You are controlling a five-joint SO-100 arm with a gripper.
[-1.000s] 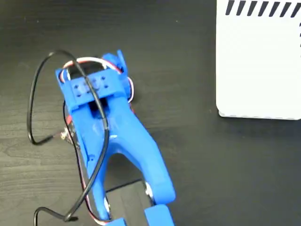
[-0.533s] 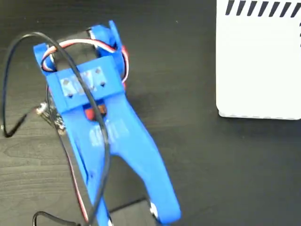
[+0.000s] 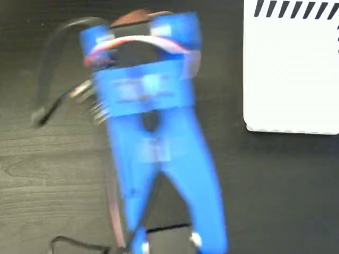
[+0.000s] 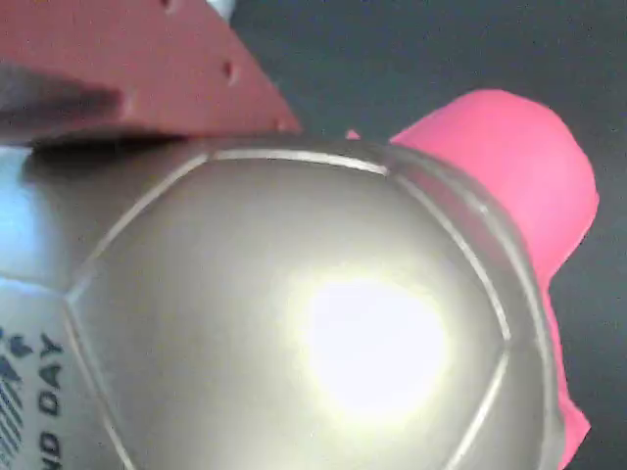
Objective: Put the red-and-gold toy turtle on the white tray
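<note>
Claw grips the red-and-gold toy turtle; dark table separates it from the white tray.

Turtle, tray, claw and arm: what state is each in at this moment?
red-and-gold toy turtle: fills the wrist view, gold shell right up against the camera, a red claw finger against its top edge.
white tray: flat on the dark table, nothing on its visible part.
claw: hidden under the arm in the fixed view; grip not confirmable.
blue arm: motion-blurred, left of the tray.
</note>
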